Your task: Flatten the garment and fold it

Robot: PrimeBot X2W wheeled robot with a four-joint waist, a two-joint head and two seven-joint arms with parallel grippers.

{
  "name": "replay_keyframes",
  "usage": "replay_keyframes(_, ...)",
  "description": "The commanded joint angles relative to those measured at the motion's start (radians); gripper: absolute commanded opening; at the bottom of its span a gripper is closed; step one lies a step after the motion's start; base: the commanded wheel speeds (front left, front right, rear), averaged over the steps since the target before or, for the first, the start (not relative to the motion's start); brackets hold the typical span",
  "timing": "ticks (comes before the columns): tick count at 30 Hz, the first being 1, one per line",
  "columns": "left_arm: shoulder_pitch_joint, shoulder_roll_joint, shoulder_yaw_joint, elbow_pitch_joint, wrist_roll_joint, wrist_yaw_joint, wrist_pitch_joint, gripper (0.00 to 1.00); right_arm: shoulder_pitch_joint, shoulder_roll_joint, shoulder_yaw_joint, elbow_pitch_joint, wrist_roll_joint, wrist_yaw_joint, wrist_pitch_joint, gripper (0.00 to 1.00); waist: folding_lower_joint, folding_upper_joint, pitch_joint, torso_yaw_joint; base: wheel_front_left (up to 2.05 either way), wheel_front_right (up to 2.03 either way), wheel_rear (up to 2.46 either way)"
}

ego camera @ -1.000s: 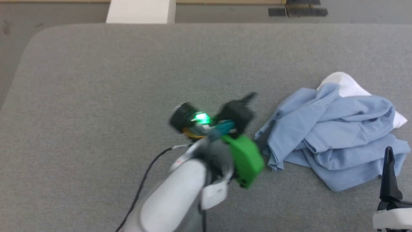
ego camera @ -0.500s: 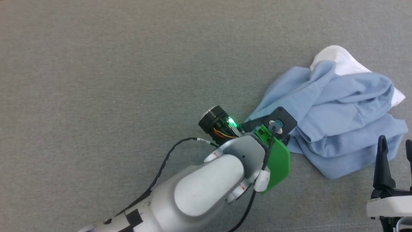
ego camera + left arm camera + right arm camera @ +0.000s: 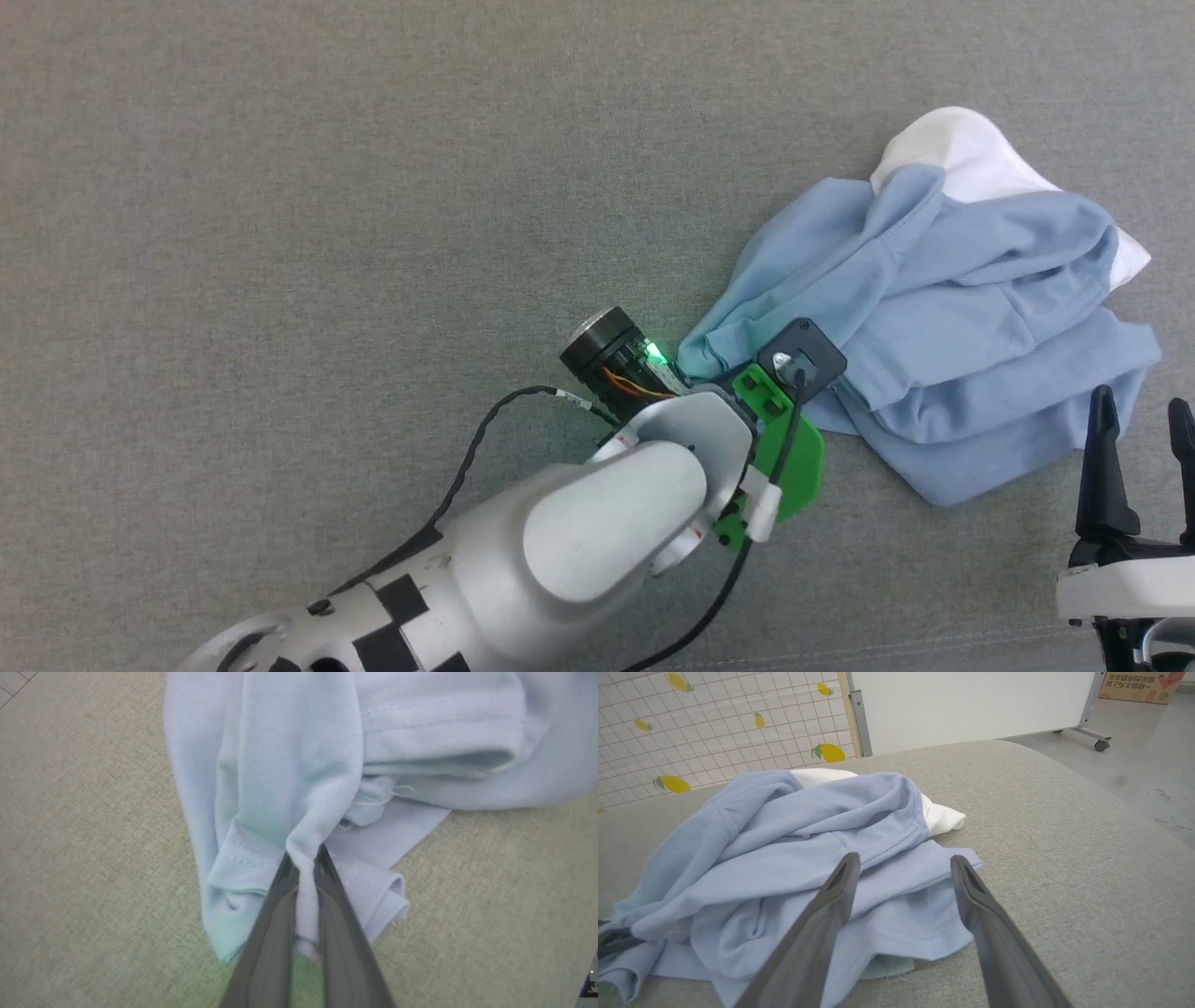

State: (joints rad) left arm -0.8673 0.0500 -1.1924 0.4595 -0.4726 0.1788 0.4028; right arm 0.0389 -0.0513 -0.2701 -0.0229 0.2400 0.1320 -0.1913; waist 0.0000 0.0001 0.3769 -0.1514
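The garment [image 3: 971, 308] lies crumpled at the right of the grey padded table [image 3: 280, 233], light blue with a white section [image 3: 971, 154] at its far side. My left wrist [image 3: 794, 359] sits over its left edge. In the left wrist view my left gripper [image 3: 304, 856] is shut on a pinched fold of the garment [image 3: 299, 765] near a hemmed edge. My right gripper [image 3: 1144, 411] stands open just off the near right edge of the cloth. Its own view shows the open right gripper [image 3: 903, 863] pointing at the garment [image 3: 784, 830], not touching it.
In the right wrist view the table's rounded edge [image 3: 1111, 802] drops to a grey floor [image 3: 1148, 746]. Beyond stand a white panel on castors [image 3: 971, 704], a tiled wall with lemon prints [image 3: 714, 732] and a cardboard box [image 3: 1139, 686]. Bare table stretches left of the garment.
The head camera has dipped closer to the table. My left arm has swung right from beside the garment onto its left edge. The right gripper shows more fully.
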Motion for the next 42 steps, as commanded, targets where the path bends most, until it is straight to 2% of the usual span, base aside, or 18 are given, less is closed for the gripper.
replay_keyframes(1, -0.011, 0.0, 0.007, -0.001, -0.016, 0.013, -0.019, 0.0, -0.014, 0.001, -0.004, 0.004, 0.003, -0.001, -0.009, 1.0, 0.0, -0.0001, -0.013, 0.005, 0.0, 0.0, 0.0)
replay_keyframes(6, 0.009, 0.0, 0.086, -0.057, -0.117, 0.056, -0.104, 0.0, 0.001, 0.001, -0.01, 0.006, 0.0, -0.001, -0.005, 1.0, 0.0, -0.0001, -0.062, 0.025, 0.0, 0.0, 0.0)
replay_keyframes(11, 0.097, 0.016, 0.253, -0.176, -0.268, 0.103, -0.202, 0.0, 0.028, 0.001, -0.021, -0.005, -0.006, -0.001, 0.011, 1.0, 0.0, -0.0001, -0.125, 0.06, 0.0, 0.0, 0.0)
replay_keyframes(13, 0.147, 0.061, 0.317, -0.234, -0.3, 0.132, -0.241, 0.0, 0.042, 0.001, -0.029, -0.013, -0.009, -0.001, 0.02, 1.0, 0.0, -0.0001, -0.145, 0.078, 0.0, 0.0, 0.0)
replay_keyframes(20, 0.446, 0.268, 0.537, -0.423, -0.4, 0.28, -0.351, 0.0, 0.078, 0.001, -0.042, -0.044, -0.014, -0.001, 0.05, 1.0, 0.0, -0.0001, -0.179, 0.131, 0.0, 0.0, 0.0)
replay_keyframes(24, 0.623, 0.327, 0.62, -0.448, -0.447, 0.332, -0.412, 0.0, 0.091, 0.001, -0.049, -0.056, -0.015, -0.001, 0.065, 1.0, 0.0, -0.0001, -0.184, 0.157, 0.0, 0.0, 0.0)
replay_keyframes(25, 0.652, 0.328, 0.63, -0.443, -0.457, 0.335, -0.424, 0.2, 0.094, 0.001, -0.049, -0.057, -0.016, -0.001, 0.068, 1.0, 0.0, -0.0001, -0.184, 0.162, 0.0, 0.0, 0.0)
replay_keyframes(26, 0.68, 0.324, 0.641, -0.437, -0.467, 0.333, -0.443, 1.0, 0.096, 0.001, -0.049, -0.06, -0.016, -0.001, 0.072, 1.0, 0.0, -0.0001, -0.184, 0.169, 0.0, 0.0, 0.0)
replay_keyframes(29, 0.721, 0.298, 0.661, -0.421, -0.486, 0.314, -0.497, 1.0, 0.096, 0.001, -0.044, -0.066, -0.019, -0.001, 0.082, 1.0, 0.0, -0.0001, -0.187, 0.179, 0.0, 0.0, 0.0)
replay_keyframes(32, 0.734, 0.269, 0.67, -0.426, -0.491, 0.259, -0.568, 1.0, 0.1, 0.001, -0.046, -0.069, -0.02, -0.001, 0.088, 1.0, 0.0, -0.0001, -0.197, 0.189, 0.0, 0.0, 0.0)
replay_keyframes(34, 0.735, 0.264, 0.668, -0.45, -0.479, 0.207, -0.609, 1.0, 0.105, 0.001, -0.042, -0.069, -0.021, -0.001, 0.093, 1.0, 0.0, -0.0001, -0.206, 0.191, 0.0, 0.0, 0.0)
replay_keyframes(35, 0.738, 0.264, 0.673, -0.461, -0.469, 0.195, -0.624, 1.0, 0.108, 0.001, -0.041, -0.069, -0.02, -0.001, 0.095, 1.0, 0.0, -0.0001, -0.21, 0.192, 0.0, 0.0, 0.0)
replay_keyframes(36, 0.769, 0.264, 0.744, -0.54, -0.333, 0.153, -0.663, 1.0, 0.113, 0.001, 0.001, -0.087, -0.03, -0.001, 0.126, 1.0, 0.0, -0.0001, -0.234, 0.191, 0.0, 0.0, 0.0)
replay_keyframes(39, 0.816, 0.235, 0.79, -0.583, -0.25, 0.152, -0.664, 1.0, 0.098, 0.001, 0.055, -0.117, -0.063, -0.001, 0.19, 1.0, 0.0, -0.0001, -0.239, 0.19, 0.0, 0.0, 0.0)
replay_keyframes(42, 0.861, 0.21, 0.801, -0.591, -0.205, 0.14, -0.664, 1.0, 0.071, -0.005, 0.122, -0.14, -0.093, -0.001, 0.312, 1.0, 0.0, -0.0001, -0.236, 0.191, 0.0, 0.0, 0.0)
